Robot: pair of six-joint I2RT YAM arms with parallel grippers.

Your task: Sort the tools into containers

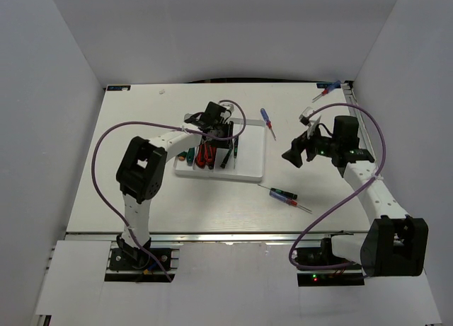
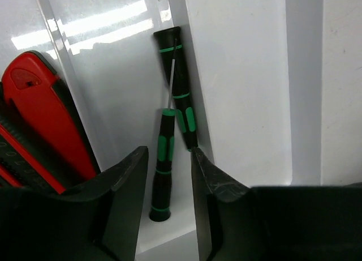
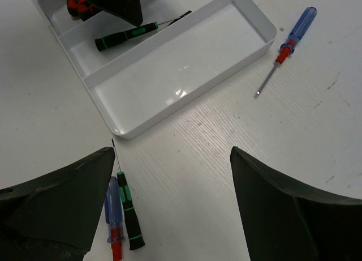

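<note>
Left wrist view: jaws sitting low over crossed precision drivers point(image 2: 182, 111)

The left gripper point(image 2: 168, 153) is hanging with its jaws slightly parted, apparently pinching nothing. Below it, the two green-and-black drivers are lying crossed in the third compartment from the left. In lifting out, a finger could be catching a handle and flicking it over the divider, or dragging the white tray point(image 1: 212, 175). The right gripper point(image 3: 172, 153), spread wide and empty, is hovering over bare table behind a blue-handled screwdriver point(image 3: 113, 215) and a green-and-black driver point(image 3: 130, 218). They are lying touching on the table, near right of the tray, so closing there is risking a double pick. A red-and-black pliers-like tool point(image 2: 45, 119) is sitting in the second compartment and a green-handled tool point(image 1: 190, 155) in the leftmost. The rightmost compartment point(image 3: 175, 80) is holding nothing
</note>
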